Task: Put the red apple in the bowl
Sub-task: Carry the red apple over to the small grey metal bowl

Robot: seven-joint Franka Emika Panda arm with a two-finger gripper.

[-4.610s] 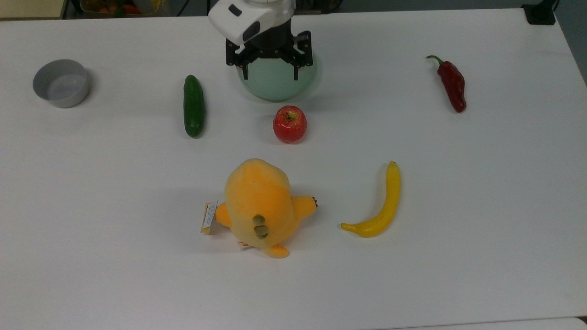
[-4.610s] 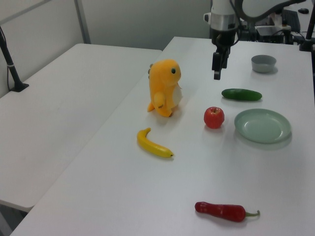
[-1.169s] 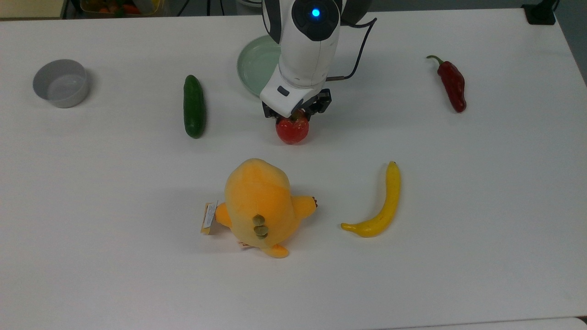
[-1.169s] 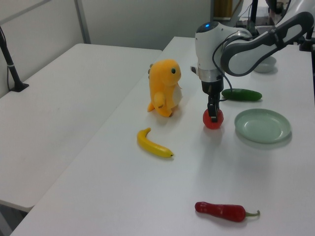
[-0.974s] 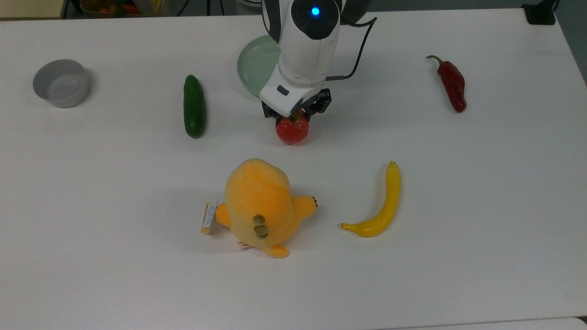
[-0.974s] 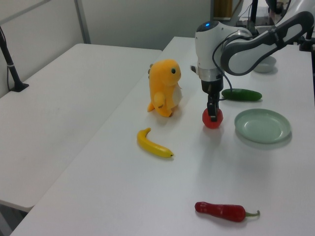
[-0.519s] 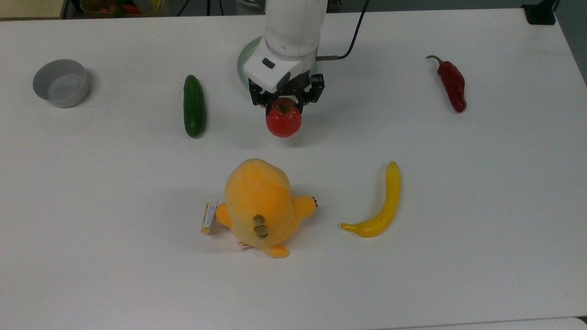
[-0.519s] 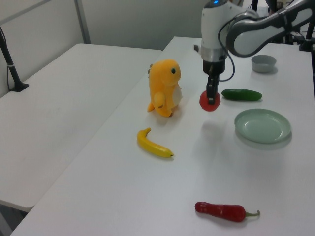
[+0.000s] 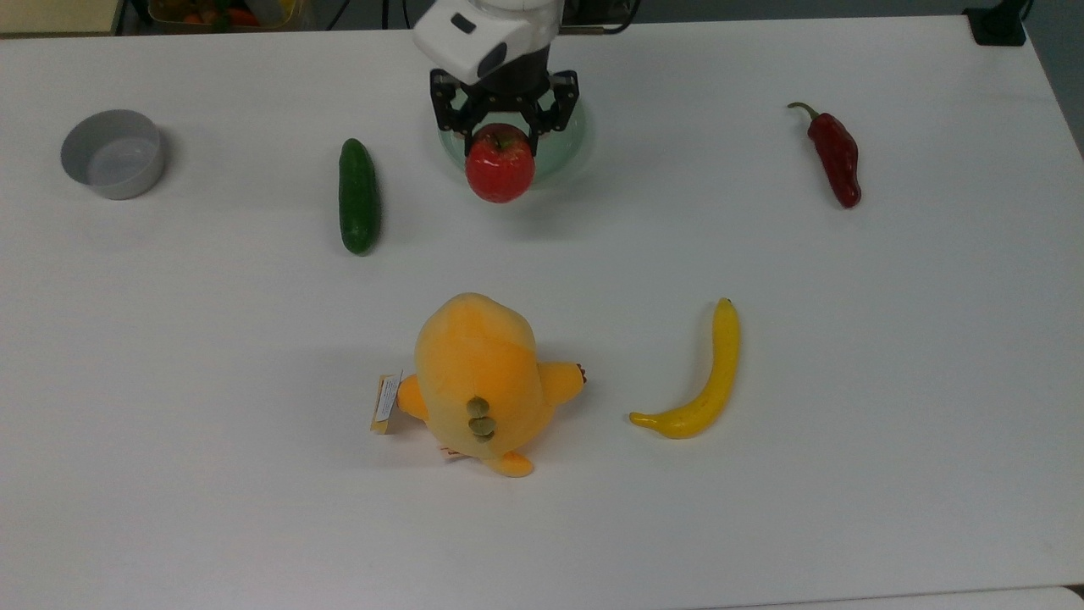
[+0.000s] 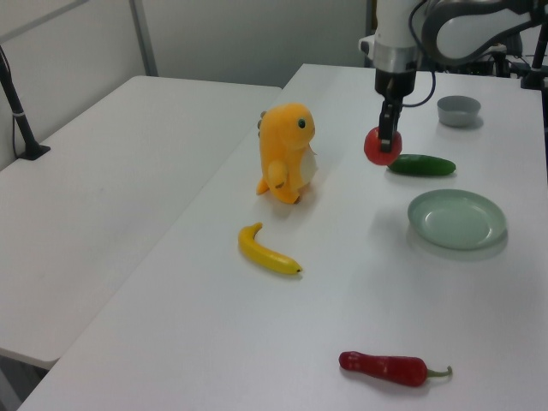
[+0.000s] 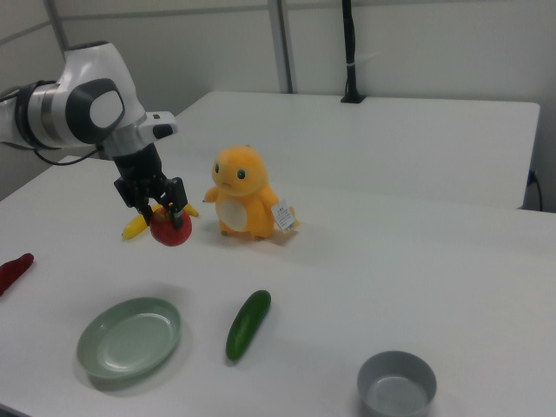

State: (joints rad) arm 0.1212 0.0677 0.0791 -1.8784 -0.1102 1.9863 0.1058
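Top view: gripper (image 9: 500,140) clamps the apple (image 9: 500,165) from both sides, lifted over the green dish (image 9: 566,144). Bowl (image 9: 113,153) sits far off at the top view's left, past the cucumber (image 9: 358,196).

Left view: apple (image 10: 382,146) hangs clear of the table (image 10: 257,342), bowl (image 10: 459,110) beyond.

Right view: apple (image 11: 171,228) in the air beside the plush (image 11: 243,194); bowl (image 11: 397,383) near the bottom edge.

The arm (image 9: 487,34) runs off the top view's upper edge and covers part of the green dish (image 9: 563,144). In the right view the chili pepper (image 11: 12,271) is cut by the left edge, and the banana (image 11: 135,226) sits mostly behind the gripper (image 11: 162,211).
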